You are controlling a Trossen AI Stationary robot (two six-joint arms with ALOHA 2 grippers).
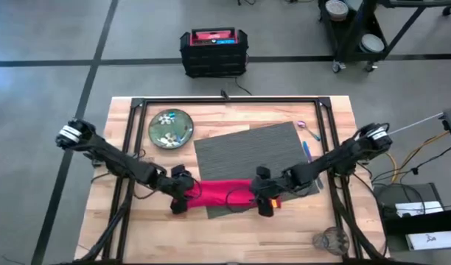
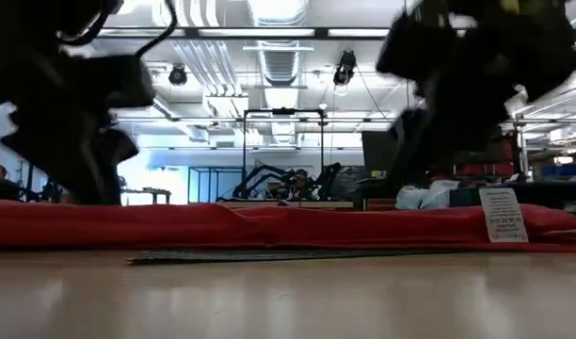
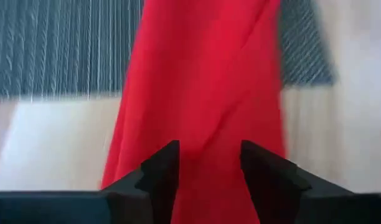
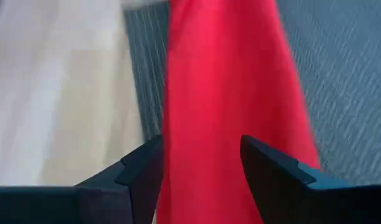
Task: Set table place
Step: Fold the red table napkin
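**Both arms over the red napkin**

Bare light wood of the bench [image 2: 288, 297] lay nearest, and just past it ran the long red napkin [image 2: 269, 226], stretched flat along the front edge of the dark grey ribbed placemat [image 1: 251, 151]. From above, the napkin's left part rested on the wood while its right part overlapped the mat's near edge.

Each arm reached in from its own side. The left end effector [image 1: 180, 193] sat at the napkin's left end, and its wrist camera showed its two dark fingers [image 3: 159, 171] spread apart with red cloth lying between them; they were released, not pinching the fabric. The right end effector [image 1: 265, 197] sat toward the napkin's right end, over the mat's front edge, its fingers [image 4: 144, 165] likewise parted above the cloth, gripping nothing.

Farther back on the left of the bench stood the round green flower-patterned plate [image 1: 170, 128], clear of the mat. Thin blue and purple utensils [image 1: 306, 140] lay beside the mat's right edge. A small clear glass [image 1: 330, 239] stood at the bench's front right corner, well apart from everything else. Beyond the bench, a black crate with a red top [image 1: 213, 51] sat on the floor.
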